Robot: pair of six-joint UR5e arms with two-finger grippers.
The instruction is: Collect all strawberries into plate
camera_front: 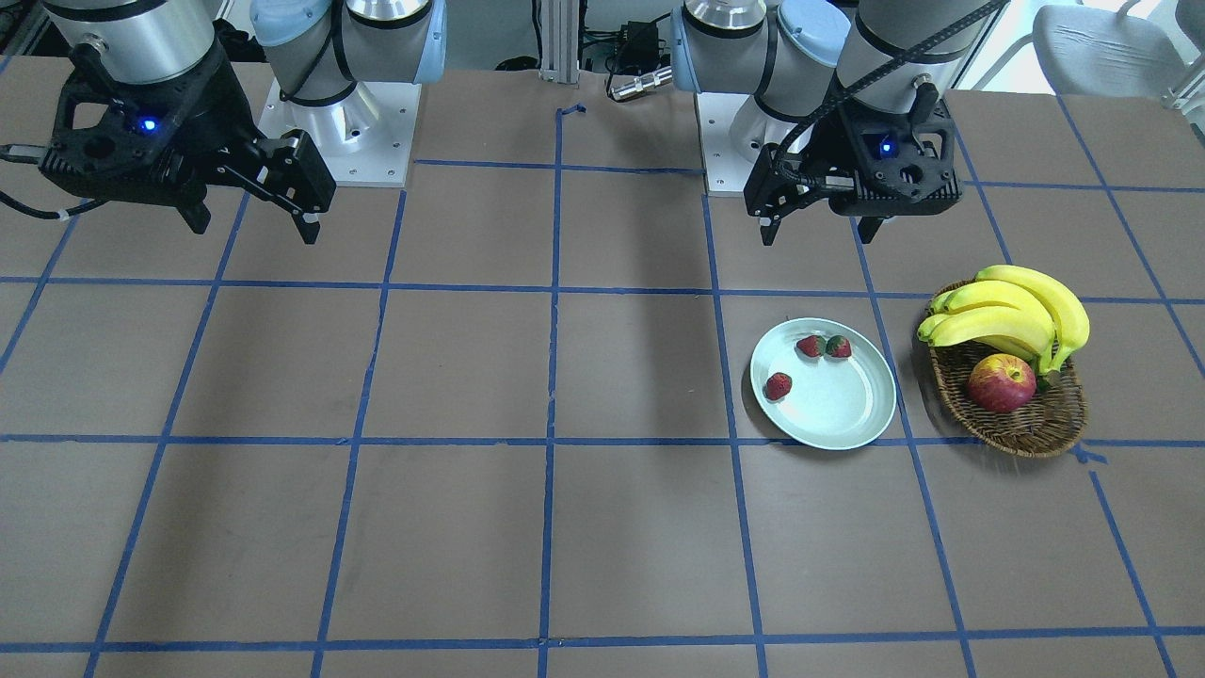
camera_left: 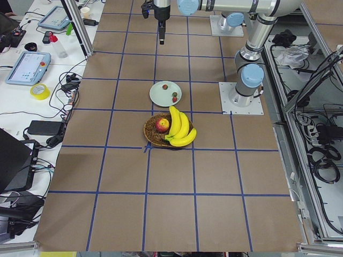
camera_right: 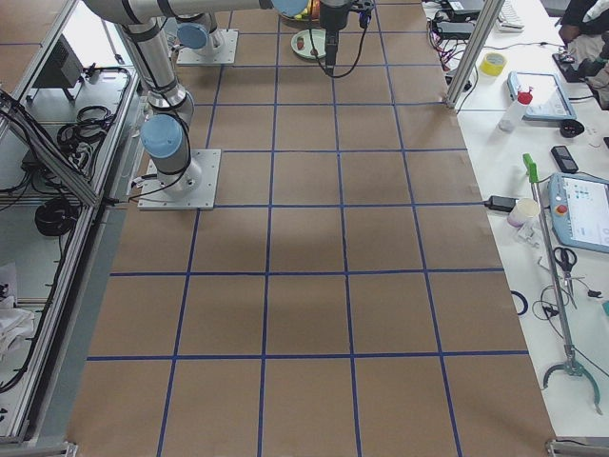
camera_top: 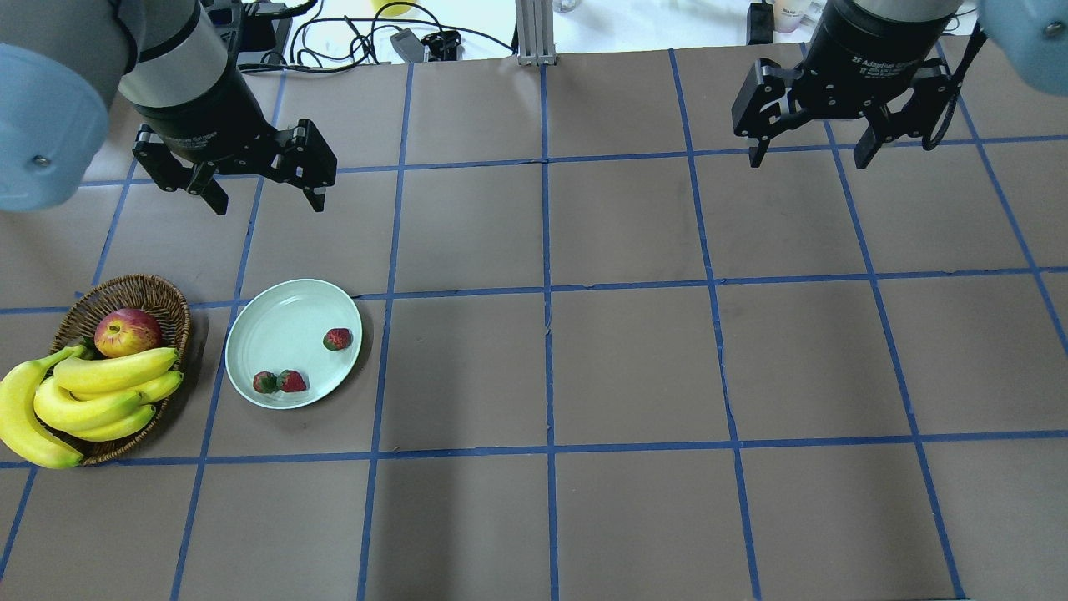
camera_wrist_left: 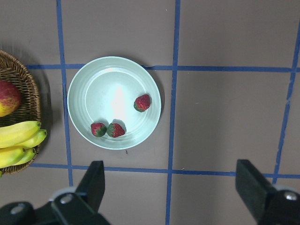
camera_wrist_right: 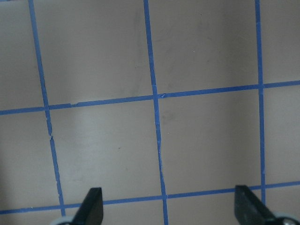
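Three strawberries lie in the pale mint-green plate (camera_top: 275,325) at the table's left side: one alone (camera_top: 337,339) and two touching each other (camera_top: 291,381) (camera_top: 265,382). The left wrist view shows them in the plate (camera_wrist_left: 108,89) too: one alone (camera_wrist_left: 142,102) and the pair (camera_wrist_left: 116,130) (camera_wrist_left: 98,129). My left gripper (camera_top: 269,203) hangs open and empty high above the table, apart from the plate. My right gripper (camera_top: 809,159) is open and empty, high over the bare right side of the table.
A brown wicker basket (camera_top: 158,292) stands just left of the plate and holds a bunch of bananas (camera_top: 100,392) and a red-yellow apple (camera_top: 127,331). Blue tape lines mark a grid on the brown table top.
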